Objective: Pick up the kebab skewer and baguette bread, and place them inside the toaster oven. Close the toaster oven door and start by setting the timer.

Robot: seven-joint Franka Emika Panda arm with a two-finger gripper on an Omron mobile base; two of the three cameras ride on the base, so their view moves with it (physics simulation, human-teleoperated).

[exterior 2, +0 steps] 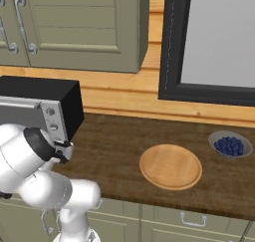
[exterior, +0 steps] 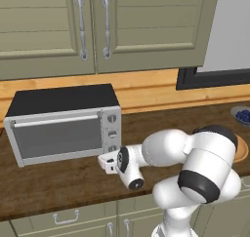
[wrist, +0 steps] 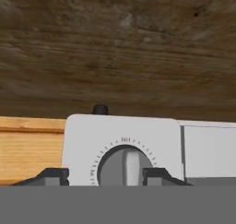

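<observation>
The toaster oven [exterior: 63, 98] stands at the left of the counter, and its door [exterior: 56, 137] is shut with the bar handle along the top. My gripper [exterior: 108, 162] reaches to the bottom of the knob column on its right side. In the hand view, rolled upside down, the silver front panel [wrist: 92, 135] shows a round knob [wrist: 125, 165] with tick marks. My gripper [wrist: 106, 174] is open in front of that knob, one fingertip [wrist: 154, 174] at each side. The kebab skewer and baguette bread are out of view.
A bare round wooden plate [exterior 2: 170, 166] lies on the dark wood counter [exterior 2: 114, 146] right of the oven. A small bowl of blueberries [exterior 2: 230, 145] sits further right. Cabinets [exterior: 93, 26] hang above, and a dark-framed window [exterior 2: 214, 42] is at the right.
</observation>
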